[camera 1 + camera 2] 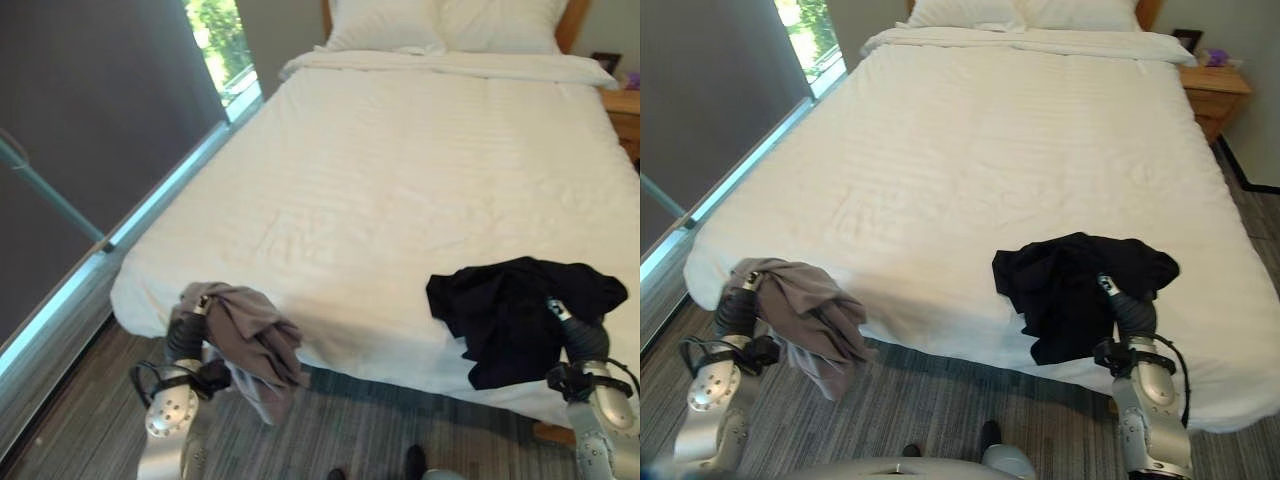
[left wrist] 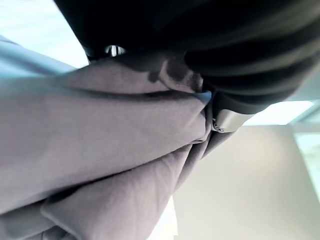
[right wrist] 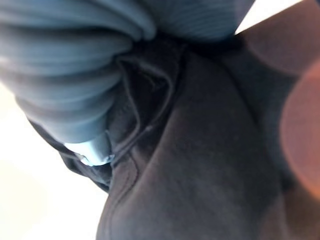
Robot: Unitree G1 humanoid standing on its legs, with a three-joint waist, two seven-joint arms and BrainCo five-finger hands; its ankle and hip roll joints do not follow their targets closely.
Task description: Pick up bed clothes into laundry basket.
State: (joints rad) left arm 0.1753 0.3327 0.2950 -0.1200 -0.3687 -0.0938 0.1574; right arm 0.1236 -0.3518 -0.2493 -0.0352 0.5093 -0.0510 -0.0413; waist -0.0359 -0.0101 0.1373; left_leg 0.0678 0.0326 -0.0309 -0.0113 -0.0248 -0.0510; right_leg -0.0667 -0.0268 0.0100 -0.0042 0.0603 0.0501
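A grey garment [image 1: 250, 340] hangs bunched over my left hand [image 1: 187, 332] at the bed's near left corner, drooping toward the floor. Up close, its folds [image 2: 100, 150] press against the hand's dark cover [image 2: 210, 45]. A black garment [image 1: 510, 305] hangs bunched from my right hand over the bed's near right edge. My right hand [image 1: 585, 340] reaches up into it from below, and the dark cloth [image 3: 200, 165] bunches at the fingertips past the ribbed cover [image 3: 65, 75].
The white bed [image 1: 400, 170] stretches ahead, with pillows [image 1: 390, 25] at its far end. A wooden nightstand [image 1: 1215, 90] stands at the far right. A glass wall with a dark blind [image 1: 100, 120] runs along the left. Grey floor [image 1: 380, 420] lies between me and the bed.
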